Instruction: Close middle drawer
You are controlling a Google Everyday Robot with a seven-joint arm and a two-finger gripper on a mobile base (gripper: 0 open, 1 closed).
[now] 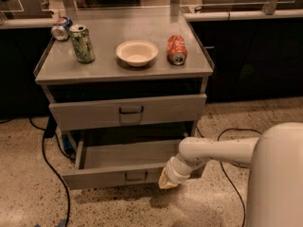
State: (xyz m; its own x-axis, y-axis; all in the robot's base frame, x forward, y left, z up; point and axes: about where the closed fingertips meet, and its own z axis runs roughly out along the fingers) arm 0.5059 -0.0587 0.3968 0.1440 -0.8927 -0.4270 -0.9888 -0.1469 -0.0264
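- Camera view, lower right: the white arm (pixel 222 150) reaches leftward, and its hand (pixel 169 178) sits at the right part of the middle drawer's front, apparently touching it. Whether the hand is apart or together cannot be told.
- Lower centre: the middle drawer (pixel 94 178) stands pulled well out, with its loop handle (pixel 136 176) just left of the hand. Judged progress: the approach is done and most of the push-in remains.
- Centre: the taller-fronted drawer (pixel 85 115) is shut.
- Upper frame: the desk (pixel 109 70) carries a green can (pixel 82 43), a bowl (pixel 137 52) and an orange can (pixel 177 49).
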